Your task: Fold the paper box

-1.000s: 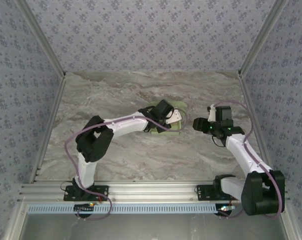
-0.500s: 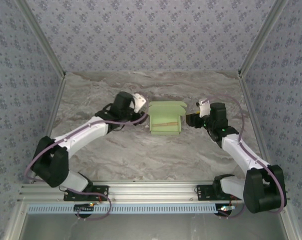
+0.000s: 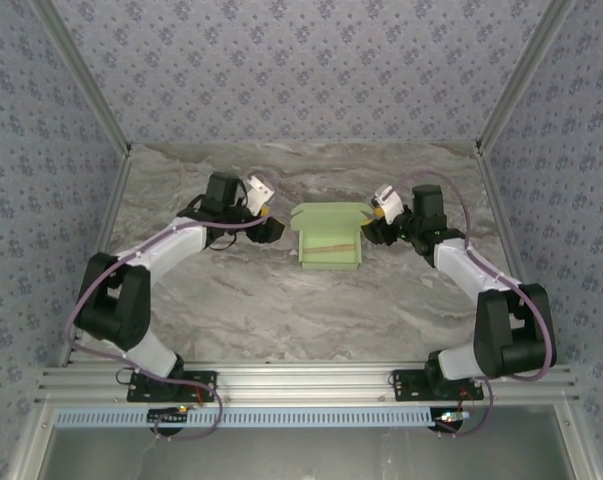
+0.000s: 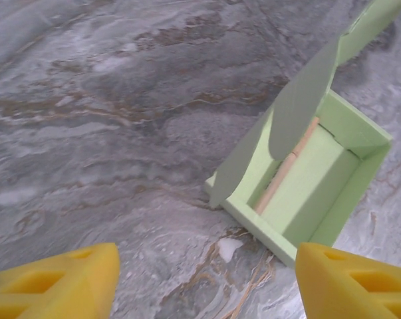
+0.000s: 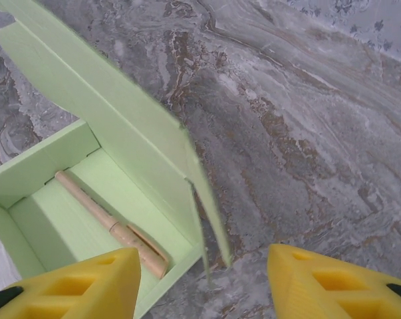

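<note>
The paper box point(image 3: 329, 243) is a pale green open tray in the middle of the table, with its lid flap raised at the far side. A thin tan stick point(image 3: 331, 246) lies inside it. My left gripper point(image 3: 268, 212) hovers just left of the box, open, with bare table between its yellow fingertips point(image 4: 54, 286). The box point(image 4: 320, 173) sits ahead of it, side flap upright. My right gripper point(image 3: 375, 215) is open at the box's right side. In the right wrist view the box's point(image 5: 120, 166) near corner and side flap stand between the fingertips point(image 5: 74, 286), untouched.
Marble-patterned tabletop point(image 3: 281, 300) with patterned walls on three sides. An aluminium rail point(image 3: 301, 385) with both arm bases runs along the near edge. Free table lies in front of and behind the box.
My left arm has swung back from over the box to its left side, and its jaws have opened wider. My right gripper has moved in towards the box's right wall.
</note>
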{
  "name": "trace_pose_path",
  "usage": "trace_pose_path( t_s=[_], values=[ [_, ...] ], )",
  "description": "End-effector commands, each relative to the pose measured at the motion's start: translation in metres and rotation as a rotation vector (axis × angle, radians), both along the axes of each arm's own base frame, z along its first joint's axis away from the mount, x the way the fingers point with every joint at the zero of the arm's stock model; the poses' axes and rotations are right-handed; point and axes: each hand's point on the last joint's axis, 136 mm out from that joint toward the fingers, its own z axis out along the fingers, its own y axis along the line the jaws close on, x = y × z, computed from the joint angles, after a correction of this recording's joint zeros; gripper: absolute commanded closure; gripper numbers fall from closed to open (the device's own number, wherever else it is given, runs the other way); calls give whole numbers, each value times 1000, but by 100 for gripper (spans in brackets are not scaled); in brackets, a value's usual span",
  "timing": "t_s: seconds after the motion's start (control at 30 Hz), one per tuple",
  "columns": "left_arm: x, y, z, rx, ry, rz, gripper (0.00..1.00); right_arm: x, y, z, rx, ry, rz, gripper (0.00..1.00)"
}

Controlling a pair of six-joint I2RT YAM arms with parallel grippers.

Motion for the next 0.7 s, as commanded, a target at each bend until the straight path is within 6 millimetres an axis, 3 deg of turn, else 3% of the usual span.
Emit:
trace_pose_path(
  t_s=[0.0, 0.3, 0.67],
  values=[
    [-7, -21, 12, -51, -13, -139, 30, 0, 2, 2, -19, 7, 77, 47],
    [11, -38, 2, -5, -25, -164, 32, 11, 12, -6, -31, 41, 117, 50],
    [15, -56, -9, -25, -19, -187, 52, 15, 15, -21, -52, 52, 102, 64]
  ],
)
